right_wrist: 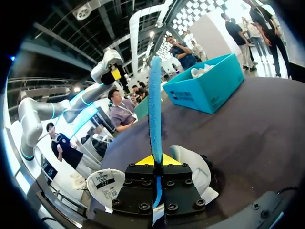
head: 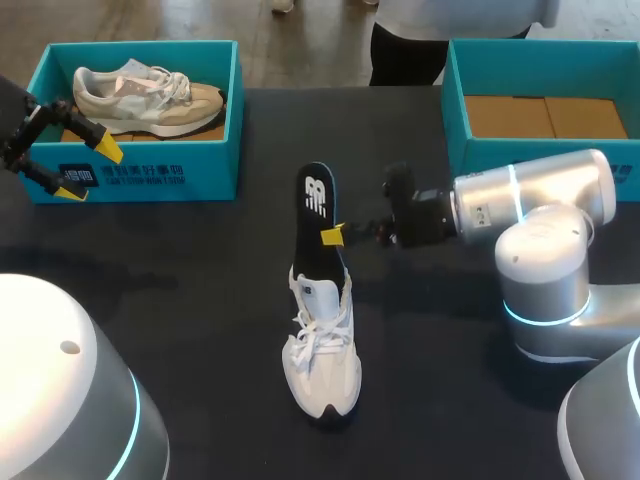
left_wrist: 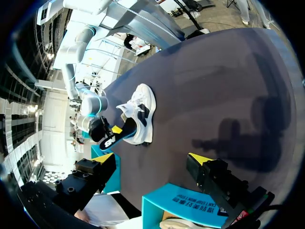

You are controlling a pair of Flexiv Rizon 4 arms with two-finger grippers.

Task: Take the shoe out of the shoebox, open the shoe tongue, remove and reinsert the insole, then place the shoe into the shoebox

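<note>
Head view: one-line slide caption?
Right gripper holds the black insole partly out of the white shoe; left gripper open by a shoebox.

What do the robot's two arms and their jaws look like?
Both arms are built from rounded silver-white segments with glowing light-blue rings at the joints: see the right arm and the left arm. Each wrist ends in a black block with visible screws. The black jaws carry bright yellow, wedge-shaped tips.
</note>
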